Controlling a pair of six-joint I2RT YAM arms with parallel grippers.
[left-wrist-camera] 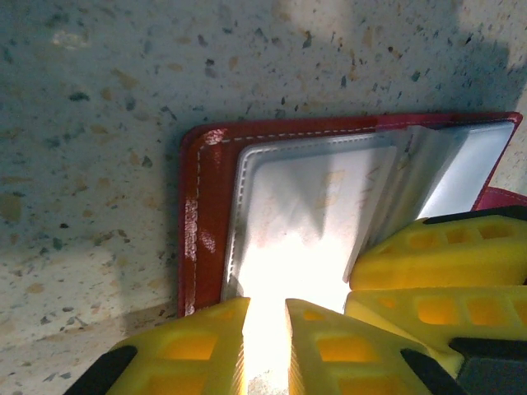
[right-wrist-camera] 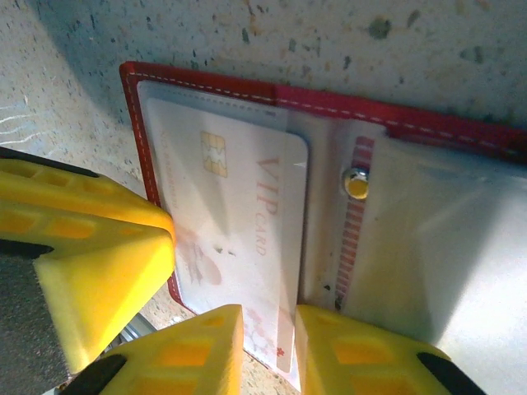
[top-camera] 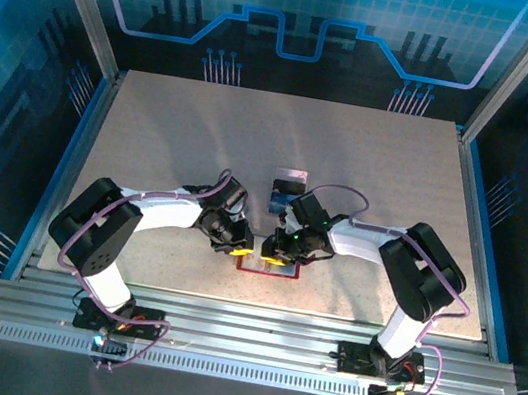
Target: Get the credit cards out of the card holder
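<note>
One speckled counter (top-camera: 152, 138) carries the red card holder (right-wrist-camera: 346, 107), open and flat near its front edge. A pale pink card (right-wrist-camera: 247, 214) pokes from the holder, its edge between the narrow tips of the right gripper (right-wrist-camera: 269, 350). The left gripper (left-wrist-camera: 265, 346), also narrow, sits over the same half of the holder, and I cannot tell whether either grips.

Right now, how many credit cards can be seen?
4: a pale pink VIP card sitting in the card holder, and a pinkish, a black and a blue card lying beyond it. More may be hidden inside the holder.
</note>
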